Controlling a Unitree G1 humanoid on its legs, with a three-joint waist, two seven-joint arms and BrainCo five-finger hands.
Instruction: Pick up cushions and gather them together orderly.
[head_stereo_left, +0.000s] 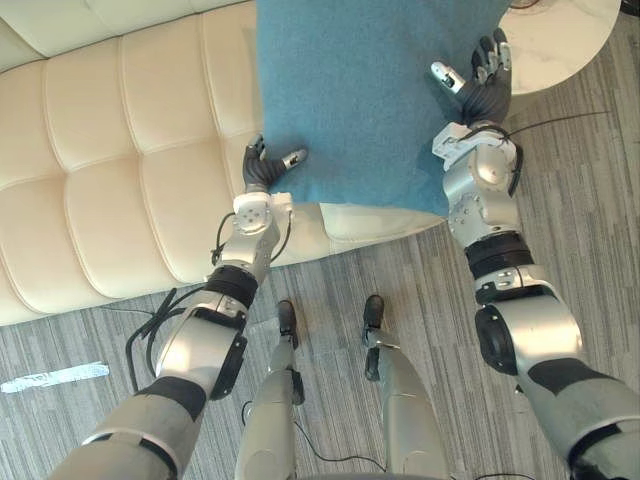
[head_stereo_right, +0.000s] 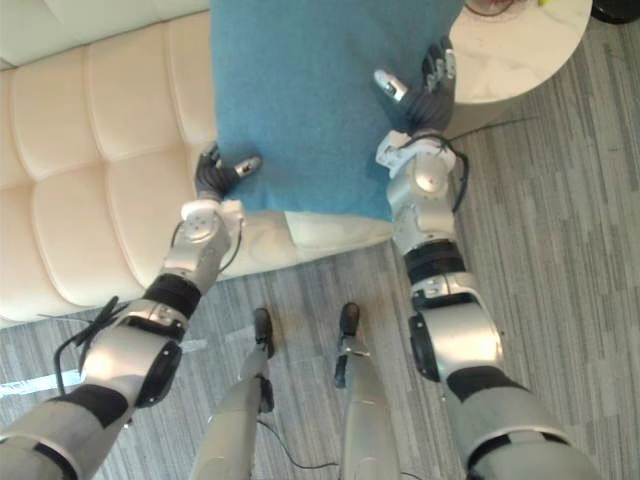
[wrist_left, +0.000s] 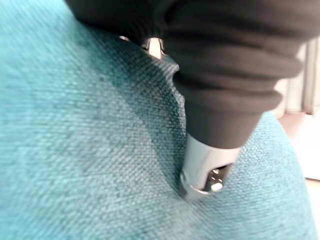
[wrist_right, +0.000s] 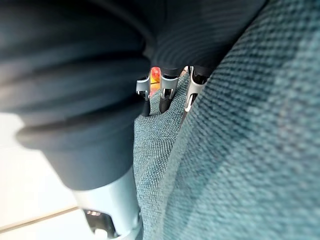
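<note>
A large teal cushion (head_stereo_left: 360, 90) rests between both hands on the cream sofa (head_stereo_left: 100, 170), its top edge out of view. My left hand (head_stereo_left: 262, 170) is closing on its lower left corner, thumb on the front face and fingers behind. In the left wrist view the thumb (wrist_left: 205, 170) presses a dent into the fabric (wrist_left: 75, 150). My right hand (head_stereo_left: 480, 88) is open at the cushion's right edge higher up, thumb laid on the front. The right wrist view has cloth (wrist_right: 260, 150) bunched between that hand's fingers (wrist_right: 165, 87) and thumb.
The sofa runs across the left and back, its front edge just under the cushion. A round white marble table (head_stereo_left: 560, 40) stands at the back right, close to my right hand. Grey striped carpet (head_stereo_left: 580, 200) covers the floor, with a strip of white tape (head_stereo_left: 55, 377) at the lower left.
</note>
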